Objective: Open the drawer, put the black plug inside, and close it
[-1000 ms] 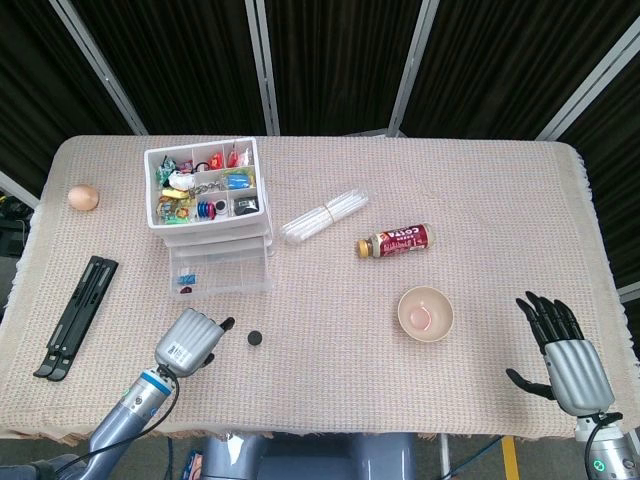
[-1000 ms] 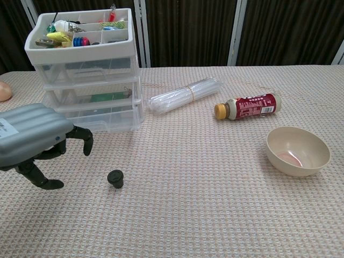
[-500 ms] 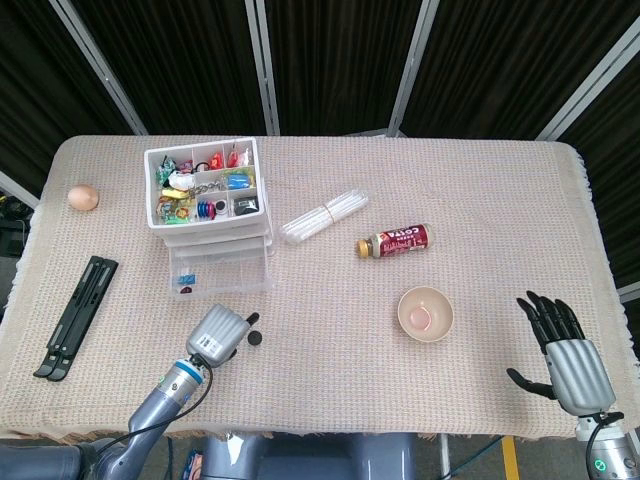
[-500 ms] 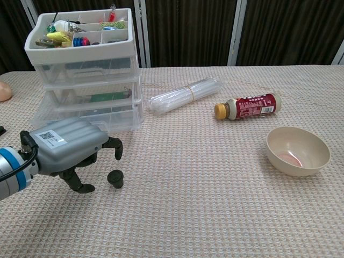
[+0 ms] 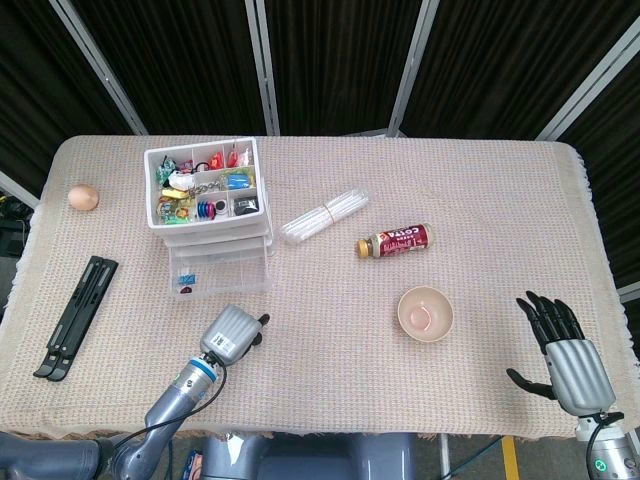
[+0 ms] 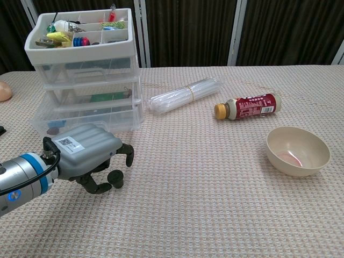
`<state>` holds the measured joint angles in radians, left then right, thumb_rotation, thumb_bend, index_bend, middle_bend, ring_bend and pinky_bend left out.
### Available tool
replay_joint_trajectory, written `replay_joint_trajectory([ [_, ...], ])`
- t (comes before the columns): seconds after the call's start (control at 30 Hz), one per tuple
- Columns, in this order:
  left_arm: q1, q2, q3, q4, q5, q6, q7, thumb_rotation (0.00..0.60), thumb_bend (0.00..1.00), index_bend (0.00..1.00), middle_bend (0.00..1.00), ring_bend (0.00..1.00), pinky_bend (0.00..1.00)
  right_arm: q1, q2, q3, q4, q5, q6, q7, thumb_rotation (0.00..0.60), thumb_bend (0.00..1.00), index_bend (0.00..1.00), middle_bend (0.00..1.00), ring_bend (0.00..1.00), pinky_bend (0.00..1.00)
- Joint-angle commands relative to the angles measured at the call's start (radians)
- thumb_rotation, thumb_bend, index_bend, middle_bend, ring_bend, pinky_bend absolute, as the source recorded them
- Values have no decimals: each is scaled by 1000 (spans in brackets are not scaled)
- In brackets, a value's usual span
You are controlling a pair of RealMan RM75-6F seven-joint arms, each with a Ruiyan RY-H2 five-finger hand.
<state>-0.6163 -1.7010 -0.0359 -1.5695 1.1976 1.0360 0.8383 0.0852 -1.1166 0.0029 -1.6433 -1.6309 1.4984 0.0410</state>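
The black plug (image 6: 115, 178) stands on the table mat, under my left hand (image 6: 88, 151). That hand's fingers arch over the plug and its thumb lies just left of it; I cannot tell if they touch. From the head view the plug shows at the left hand's right edge. The clear drawer unit (image 5: 205, 200) stands behind it, with its bottom drawer (image 5: 220, 270) pulled out toward me; the chest view also shows that bottom drawer (image 6: 86, 115). My right hand (image 5: 562, 352) rests far right near the table's front edge, fingers spread, holding nothing.
A bundle of clear tubes (image 5: 324, 215), a lying drink bottle (image 5: 395, 241) and a beige bowl (image 5: 425, 312) sit right of the drawers. An egg (image 5: 83, 197) and a black folded stand (image 5: 75, 315) lie at the left.
My left hand has slid right along the table front until its fingers are around the plug. The plug, the drawer and the right hand have not moved.
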Motion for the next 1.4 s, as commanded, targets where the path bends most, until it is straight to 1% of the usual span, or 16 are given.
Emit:
replay_joint_trajectory([
  [0.03,-7,-10,-2,9,-4,-5,2,600,337,398,1000,929,830,0,0,0,0,0,0,0,600,79,22,0,0,0],
  [0.07,-9,-15,-3,12,-5,-6,3,600,358,423,1000,929,830,0,0,0,0,0,0,0,600,80,22,0,0,0],
  [0.13,-11,-21,-5,10,-4,-6,-4,600,435,516,1000,929,830,0,0,0,0,0,1,1,600,81,22,0,0,0],
  [0.2,-11,-24,-3,7,7,0,-17,600,482,594,1000,930,830,-1,1,1,0,1,1,3,600,81,22,0,0,0],
  [0.3,-10,-18,3,4,20,6,-23,600,499,651,1000,930,830,-1,1,1,0,1,2,4,600,80,22,0,0,0],
  [0.53,-10,17,11,-26,49,27,-29,600,498,659,1000,929,829,-1,1,0,0,0,2,3,600,81,22,0,0,0],
  [0.7,-14,46,-1,-60,78,49,-44,600,498,660,1000,929,830,-2,1,1,-1,2,3,1,600,80,22,0,0,0],
  [0.83,-25,83,-30,-102,110,73,-55,600,499,660,1000,929,829,-2,1,1,-1,1,3,1,600,80,22,0,0,0],
  [1.07,-40,134,-102,-163,127,124,-61,600,499,658,1000,929,828,-2,0,1,0,0,3,0,600,80,22,0,0,0],
  [1.23,-53,184,-147,-156,92,125,-47,600,499,655,1000,929,829,-2,0,0,-1,-1,3,0,600,80,22,0,0,0],
  [1.4,-62,208,-170,-107,36,111,-39,600,499,634,1000,928,827,-2,0,-1,-2,0,1,-2,600,79,22,0,0,0],
])
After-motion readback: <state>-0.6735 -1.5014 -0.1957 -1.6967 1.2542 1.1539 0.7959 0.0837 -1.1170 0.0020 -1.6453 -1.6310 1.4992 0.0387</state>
